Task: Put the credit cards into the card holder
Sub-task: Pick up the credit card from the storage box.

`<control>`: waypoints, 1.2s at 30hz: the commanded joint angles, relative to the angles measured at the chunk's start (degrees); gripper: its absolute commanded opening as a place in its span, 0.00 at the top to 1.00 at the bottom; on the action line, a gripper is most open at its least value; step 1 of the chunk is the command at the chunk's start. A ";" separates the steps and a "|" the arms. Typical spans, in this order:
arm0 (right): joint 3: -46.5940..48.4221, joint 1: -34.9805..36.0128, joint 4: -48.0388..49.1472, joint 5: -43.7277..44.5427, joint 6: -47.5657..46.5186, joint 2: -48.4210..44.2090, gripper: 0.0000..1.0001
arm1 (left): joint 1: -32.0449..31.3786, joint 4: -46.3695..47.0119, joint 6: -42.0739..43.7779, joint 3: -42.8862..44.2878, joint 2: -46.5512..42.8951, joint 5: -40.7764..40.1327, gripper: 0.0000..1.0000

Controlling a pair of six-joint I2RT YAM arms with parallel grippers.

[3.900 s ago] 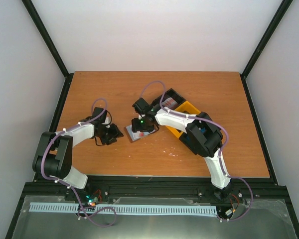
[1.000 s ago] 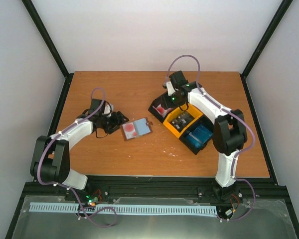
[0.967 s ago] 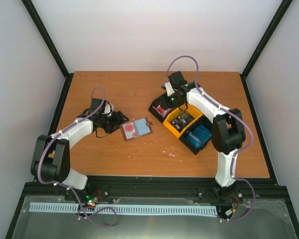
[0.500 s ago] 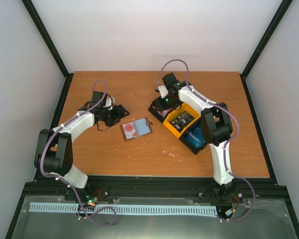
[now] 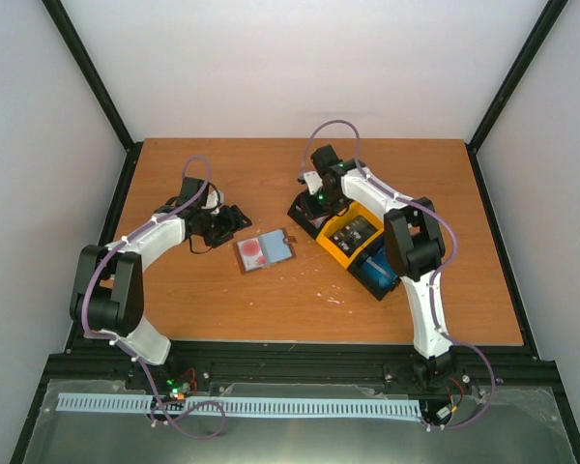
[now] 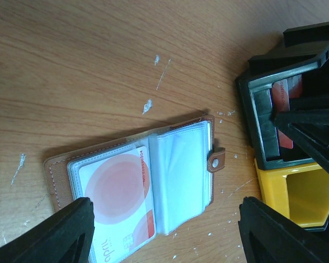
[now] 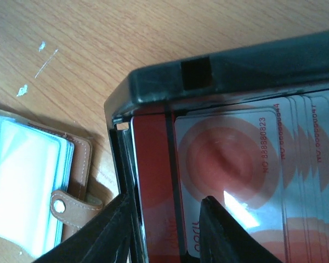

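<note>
**Right gripper (image 5: 311, 205) is down in the black bin (image 5: 298, 213)**

Swinging away from the card holder (image 5: 264, 250), where it worked a few seconds ago, the right arm now reaches out to the black bin right of the table's (image 5: 435, 193) centre, toward the far edge. The left gripper (image 5: 232, 220) has drifted farther from the near edge too and hovers just left of the holder.

From overhead, the holder lies open and flat near the middle of the table, with a red-and-white patch on it. The bins run in a slanted line toward the right edge: black, then the yellow bin (image 5: 333, 246), then a bin with blue inside (image 5: 372, 273) half under the right arm.

The left wrist view fills in the detail. That patch is a red-and-white card (image 6: 118, 194) already tucked in a clear sleeve, the facing sleeve is bare, and the snap tab (image 6: 215, 160) hangs free on the side nearest the bins. The left fingers (image 6: 60, 233) are spread wide with nothing between them.

The right wrist view looks inside the black bin, where the credit cards (image 7: 236, 159) lie fanned, red and white. The right fingers (image 7: 225, 230) stand apart, one by the bin's wall and one over the top card. Whether they touch that card I cannot tell.
</note>
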 commanded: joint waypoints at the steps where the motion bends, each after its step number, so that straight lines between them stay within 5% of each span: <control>1: 2.09 1.12 -1.26 1.39 0.00 1.40 0.67 | 0.08 -0.56 1.27 2.10 0.35 -0.33 0.26; 9: 2.24 1.21 -0.13 3.48 2.40 -1.55 0.96 | 0.08 -1.16 1.31 2.01 -0.46 -0.91 0.27; 25: 3.55 0.91 -4.86 7.50 10.80 -9.94 0.97 | 0.08 -0.18 0.43 0.49 -3.56 -0.33 0.26; 30: 4.10 -0.09 -6.27 -5.57 24.22 -12.17 0.97 | 0.08 3.31 -1.22 -2.21 -7.11 2.10 0.24; 36: -11.91 0.66 11.86 -29.58 50.49 -17.56 0.97 | 0.08 8.36 -6.37 -5.45 -13.48 8.10 0.19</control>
